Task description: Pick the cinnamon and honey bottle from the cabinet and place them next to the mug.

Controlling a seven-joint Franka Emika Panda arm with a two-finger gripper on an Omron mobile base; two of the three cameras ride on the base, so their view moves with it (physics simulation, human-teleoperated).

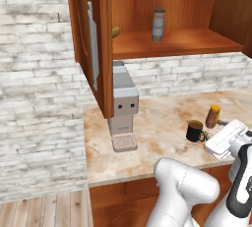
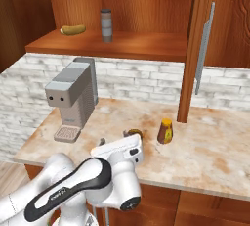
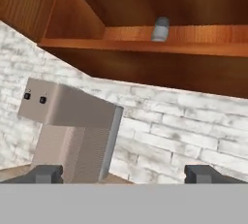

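On the mottled stone counter (image 2: 215, 156), the amber honey bottle (image 2: 165, 131) stands just beside the black mug (image 1: 195, 131), bare room to its right. The slim grey cinnamon (image 2: 106, 25) stands upright mid-shelf in the open wooden cabinet (image 1: 172, 44). The gripper (image 3: 124, 173) hangs low, fingers spread wide, holding nothing.
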